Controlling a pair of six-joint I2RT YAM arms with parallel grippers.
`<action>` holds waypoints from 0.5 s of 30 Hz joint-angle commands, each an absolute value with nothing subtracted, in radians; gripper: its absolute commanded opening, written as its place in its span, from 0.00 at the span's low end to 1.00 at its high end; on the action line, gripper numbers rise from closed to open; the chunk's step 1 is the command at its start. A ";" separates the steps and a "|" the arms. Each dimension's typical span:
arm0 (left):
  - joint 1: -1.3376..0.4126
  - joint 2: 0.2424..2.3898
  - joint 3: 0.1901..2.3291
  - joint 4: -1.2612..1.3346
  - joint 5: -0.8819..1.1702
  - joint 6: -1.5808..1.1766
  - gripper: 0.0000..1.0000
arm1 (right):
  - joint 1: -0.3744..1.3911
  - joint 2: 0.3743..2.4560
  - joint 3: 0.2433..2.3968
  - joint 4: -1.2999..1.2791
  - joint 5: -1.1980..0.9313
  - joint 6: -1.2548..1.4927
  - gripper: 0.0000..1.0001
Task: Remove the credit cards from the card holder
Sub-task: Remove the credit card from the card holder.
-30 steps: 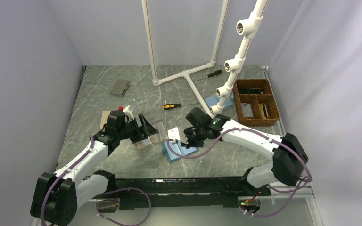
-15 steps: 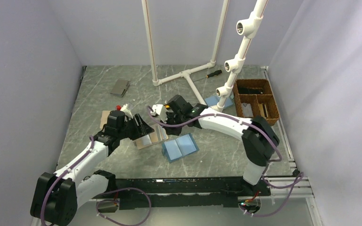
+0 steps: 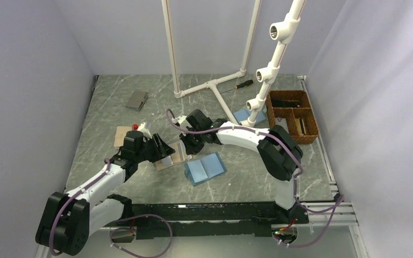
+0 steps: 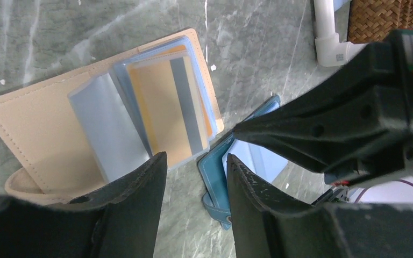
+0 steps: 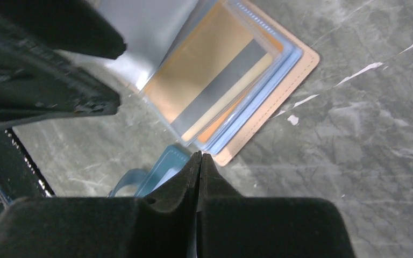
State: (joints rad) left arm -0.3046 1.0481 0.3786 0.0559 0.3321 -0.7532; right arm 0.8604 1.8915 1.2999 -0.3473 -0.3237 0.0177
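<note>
The card holder lies open on the table, tan outside, with clear sleeves fanned up. An orange card with a grey stripe shows in the top sleeve, also in the right wrist view. My left gripper is open and empty at the holder's near edge, its left finger over a clear sleeve. My right gripper is shut, tips hovering just off the holder's corner, with nothing seen between the jaws.
An all light-blue bifold lies open right of the holder. A small grey wallet sits far left. A white pipe frame, a screwdriver and a wicker basket stand at the back right.
My right arm swung left from above the light-blue bifold to the right end of the card holder, gripper shut throughout. The left gripper stayed at the holder.
</note>
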 commanded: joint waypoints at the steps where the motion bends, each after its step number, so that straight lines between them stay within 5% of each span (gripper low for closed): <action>1: -0.305 1.002 0.363 0.088 0.288 -0.752 0.50 | 0.823 1.942 1.391 -0.337 -0.371 0.102 0.00; 15: -0.304 1.068 0.357 0.163 0.322 -0.745 0.48 | 0.764 2.061 1.482 -0.337 -0.480 0.207 0.00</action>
